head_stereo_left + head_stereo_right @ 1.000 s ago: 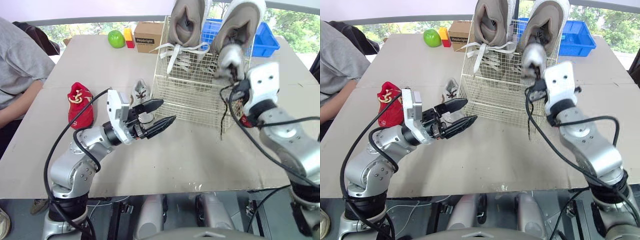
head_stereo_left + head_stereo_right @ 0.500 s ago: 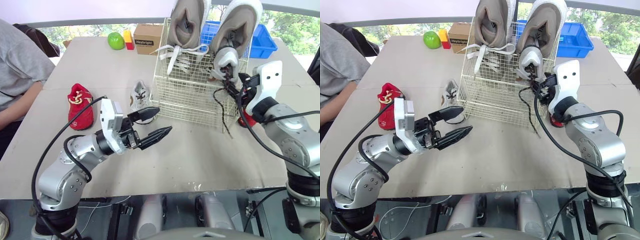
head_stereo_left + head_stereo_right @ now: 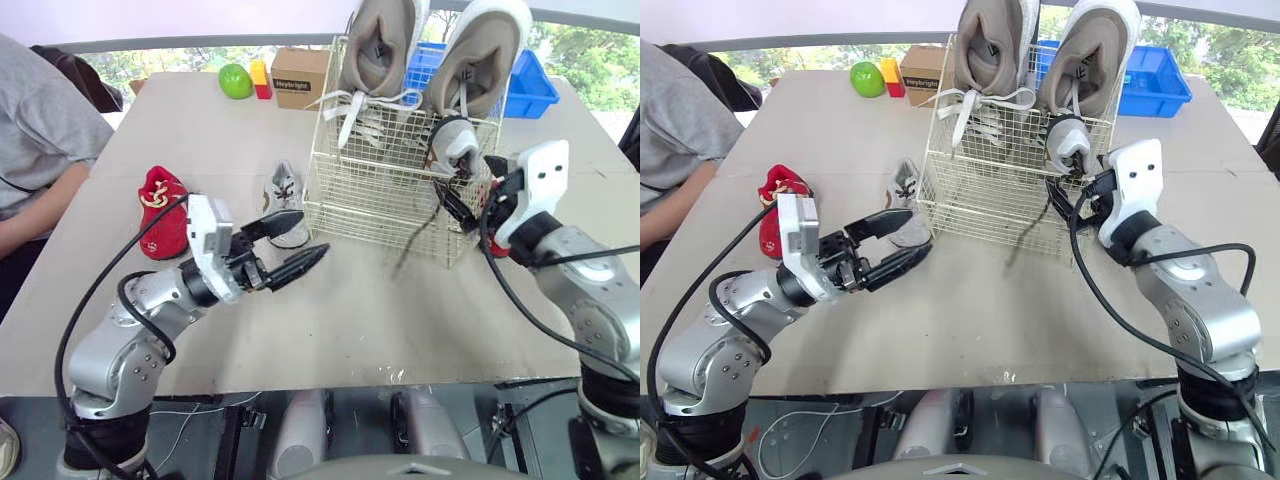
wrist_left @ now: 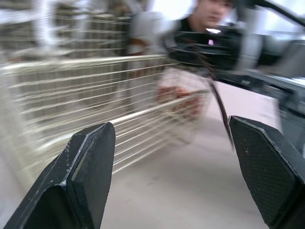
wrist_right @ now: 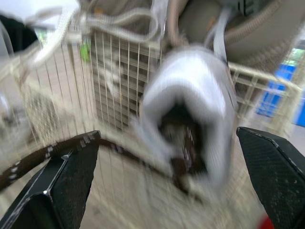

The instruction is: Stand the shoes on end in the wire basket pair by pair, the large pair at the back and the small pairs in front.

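Observation:
The wire basket point(image 3: 385, 195) holds two large grey shoes on end at the back, one on the left point(image 3: 378, 50) and one on the right point(image 3: 487, 55). A small grey-and-white shoe point(image 3: 452, 143) stands in the front right corner, its dark laces hanging over the basket's front. My right gripper point(image 3: 468, 195) is open just before that shoe point(image 5: 190, 109), which sits between the spread fingers point(image 5: 66, 176) without touching them. Another small grey shoe point(image 3: 287, 200) lies on the table left of the basket. My left gripper point(image 3: 305, 238) hangs open right in front of it. A small red shoe point(image 3: 160, 210) lies further left.
A person point(image 3: 40, 150) sits at the table's left edge. At the back are a green apple point(image 3: 236, 79), yellow and red blocks point(image 3: 260, 75), a cardboard box point(image 3: 300, 75) and a blue bin point(image 3: 525, 85). Something red point(image 4: 178, 95) shows through the basket's mesh on its right side.
My right gripper has opened and let go of the small grey-and-white shoe, which has sunk lower into the basket's front right. The left arm has drawn back a little toward the left.

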